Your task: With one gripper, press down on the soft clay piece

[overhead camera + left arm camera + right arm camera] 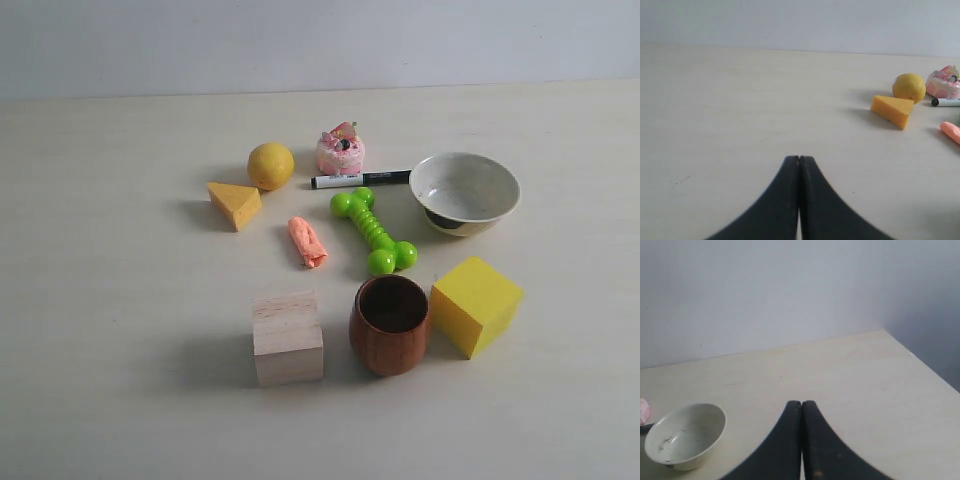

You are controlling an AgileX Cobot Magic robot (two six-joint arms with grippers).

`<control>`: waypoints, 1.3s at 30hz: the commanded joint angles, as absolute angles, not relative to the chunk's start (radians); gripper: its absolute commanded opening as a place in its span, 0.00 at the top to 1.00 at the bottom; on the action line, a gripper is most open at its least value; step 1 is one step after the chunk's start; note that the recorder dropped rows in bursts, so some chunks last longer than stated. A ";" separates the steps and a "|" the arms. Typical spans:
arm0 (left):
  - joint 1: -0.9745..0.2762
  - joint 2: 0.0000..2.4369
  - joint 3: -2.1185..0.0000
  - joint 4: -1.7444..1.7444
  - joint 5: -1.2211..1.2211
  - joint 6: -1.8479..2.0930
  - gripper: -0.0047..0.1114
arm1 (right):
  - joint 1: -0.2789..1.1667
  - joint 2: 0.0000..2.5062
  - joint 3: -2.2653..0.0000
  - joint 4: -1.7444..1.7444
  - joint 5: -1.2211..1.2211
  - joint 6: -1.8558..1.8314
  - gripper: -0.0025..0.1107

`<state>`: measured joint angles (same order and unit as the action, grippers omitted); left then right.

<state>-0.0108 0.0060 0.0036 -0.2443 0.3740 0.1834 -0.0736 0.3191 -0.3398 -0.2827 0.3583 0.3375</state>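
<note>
The soft clay piece (308, 242), a small salmon-pink lumpy roll, lies on the table between the orange wedge and the green bone toy. One end of the clay piece (951, 132) shows at the edge of the left wrist view. My left gripper (799, 159) is shut with nothing between its dark fingers, far from the clay over bare table. My right gripper (801, 403) is also shut and empty, high above the table. Neither gripper appears in the exterior view.
Around the clay lie an orange wedge (235, 204), a yellow ball (271, 165), a pink-and-white cake toy (341, 151), a marker (360, 179), a green bone toy (375, 230), a white bowl (465, 191), a yellow cube (476, 305), a wooden cup (390, 324) and a wooden block (287, 337).
</note>
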 commanded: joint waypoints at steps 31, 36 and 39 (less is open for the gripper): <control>-0.009 0.000 0.000 -0.246 0.365 0.182 0.96 | -0.080 0.000 0.000 -0.053 0.195 0.071 0.98; -0.009 0.000 0.000 -0.246 0.365 0.182 0.96 | -0.080 0.000 0.000 -0.050 0.260 0.078 0.98; -0.009 0.000 0.000 -0.246 0.365 0.182 0.96 | -0.080 0.000 0.000 -0.050 0.260 0.078 0.98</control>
